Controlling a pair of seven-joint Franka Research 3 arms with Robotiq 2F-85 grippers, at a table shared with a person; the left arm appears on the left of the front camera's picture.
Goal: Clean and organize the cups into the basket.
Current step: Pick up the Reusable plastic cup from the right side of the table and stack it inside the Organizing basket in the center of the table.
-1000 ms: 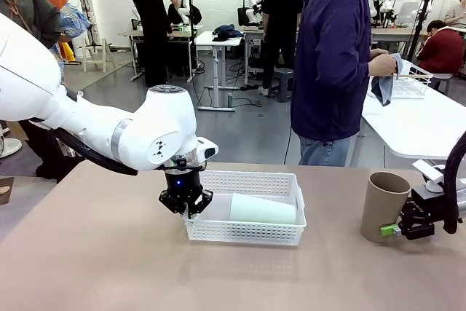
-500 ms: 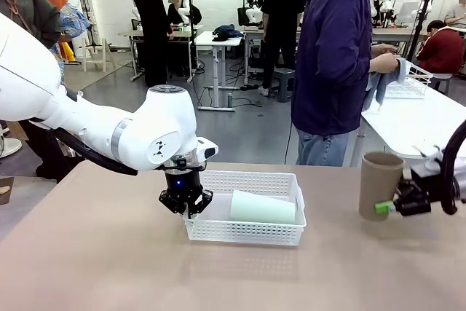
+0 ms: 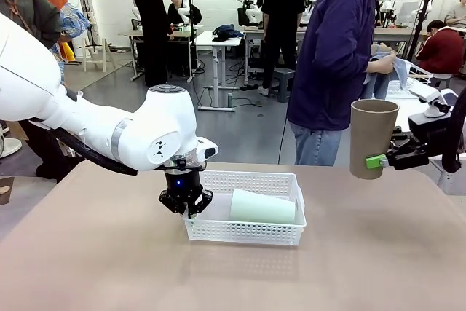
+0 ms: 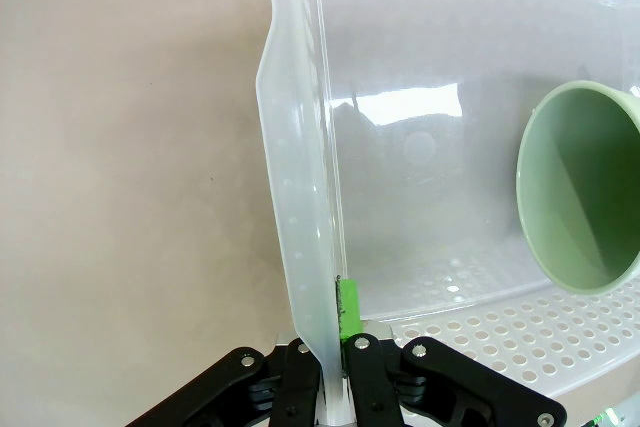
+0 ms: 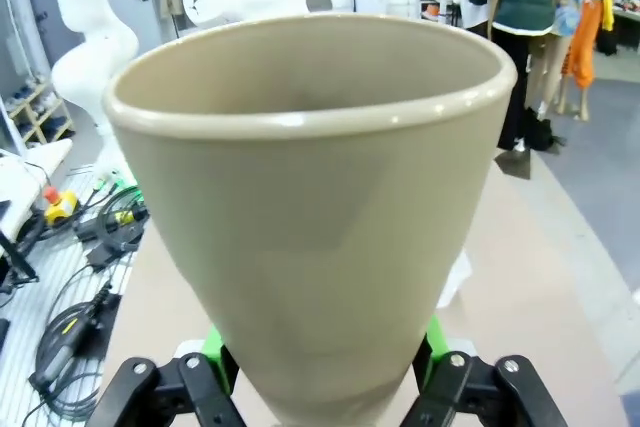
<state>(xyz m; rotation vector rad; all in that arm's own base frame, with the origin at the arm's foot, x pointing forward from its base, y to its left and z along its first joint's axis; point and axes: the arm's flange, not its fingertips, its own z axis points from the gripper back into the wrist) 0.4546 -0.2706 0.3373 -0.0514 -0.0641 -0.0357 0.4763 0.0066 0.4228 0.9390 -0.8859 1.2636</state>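
Grip on the right side first: right end effector point(image 3: 376, 161) clamped around the lower body of the tan cup point(image 3: 373, 138), green pads pressed to opposite flanks, as seen also in the right wrist view point(image 5: 320, 367). Holds that cup point(image 5: 310, 207) upright, mouth up, long axis vertical, raised clear of the surface point(image 3: 109, 267) near its far right edge.

Left end effector point(image 3: 186, 205) with jaws fully together on the thin left end wall of the basket point(image 3: 247, 234), near the front corner; same pinch plain in the left wrist view point(image 4: 335, 347), wall point(image 4: 300, 197) running straight up from between the pads. Pins the basket flat on the surface.

Inside the basket: mint cup point(image 3: 263, 208) on its side, long axis along the basket's length, open mouth point(image 4: 580, 197) toward the pinched end, base close to the right end wall.

Deciding relation: basket to the robot's left of the tan cup, lower, and well apart from it. Calls, most likely, for a sweep left and down, plus a tip from upright to lying, parallel to the mint cup. Falls to the right arm; left arm nearer but occupied. Looks tight alongside the mint cup, so a nudge against it seems the main risk.

Beyond the far edge, a person point(image 3: 331, 56) with both hands on a blue-grey cloth point(image 3: 397, 71).
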